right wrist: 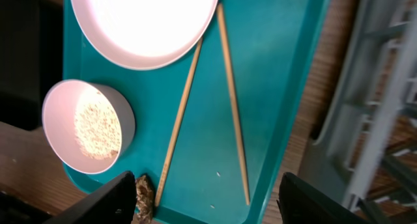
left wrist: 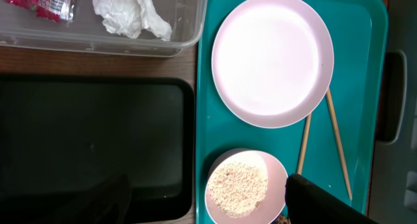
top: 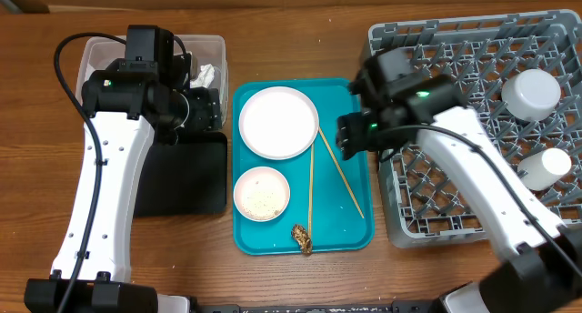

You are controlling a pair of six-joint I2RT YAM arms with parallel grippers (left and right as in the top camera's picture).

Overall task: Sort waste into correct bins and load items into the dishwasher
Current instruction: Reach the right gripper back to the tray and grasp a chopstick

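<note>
On the teal tray (top: 359,236) lie a large white plate (top: 277,122), a smaller dish holding rice (top: 262,194), two chopsticks (top: 338,176) and a brown food lump (top: 302,239). The clear tub (top: 214,49) holds a white napkin (left wrist: 130,15) and a red wrapper (left wrist: 45,2). The black tray (top: 186,172) sits in front of it. My left gripper (top: 211,110) hangs open and empty above the tub and black tray. Over the tray's right edge my right gripper (right wrist: 212,204) stands open, the chopsticks (right wrist: 232,107) and lump (right wrist: 144,196) below it.
The grey dish rack (top: 436,204) stands at the right, close to the teal tray, with two white pieces (top: 532,93) in it. A strip of wooden table (right wrist: 313,113) separates tray and rack. My right arm crosses the rack.
</note>
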